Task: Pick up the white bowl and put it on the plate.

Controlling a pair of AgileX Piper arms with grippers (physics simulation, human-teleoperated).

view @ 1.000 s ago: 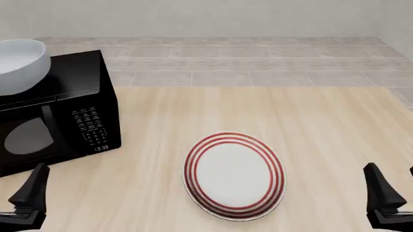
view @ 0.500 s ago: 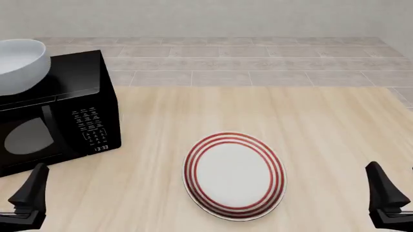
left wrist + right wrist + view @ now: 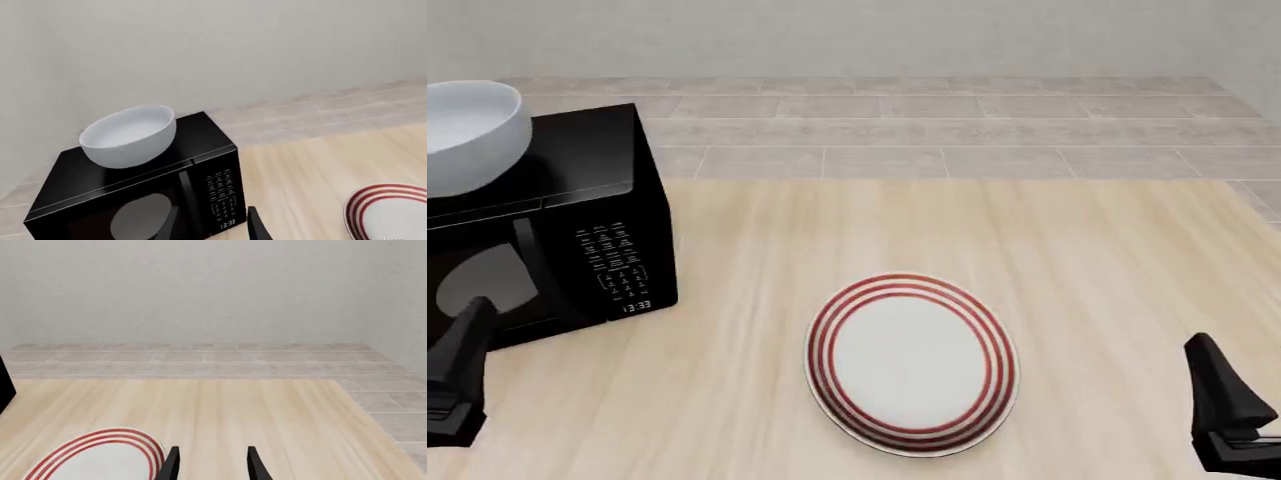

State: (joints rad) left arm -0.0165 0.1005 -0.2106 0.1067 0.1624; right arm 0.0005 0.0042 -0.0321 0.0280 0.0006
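The glossy white bowl (image 3: 129,135) is perched atop the black microwave (image 3: 137,192), well apart from the red-ringed plate (image 3: 910,361). Its rim should be approached squarely by the left gripper (image 3: 212,226), fingers spread.

The white bowl (image 3: 130,135) stands upright on top of the black microwave (image 3: 143,200). The microwave sits on the wooden tabletop (image 3: 313,170). The plate (image 3: 390,212) lies apart, only partly visible. Two claw fingertips (image 3: 257,231) show, spread apart.
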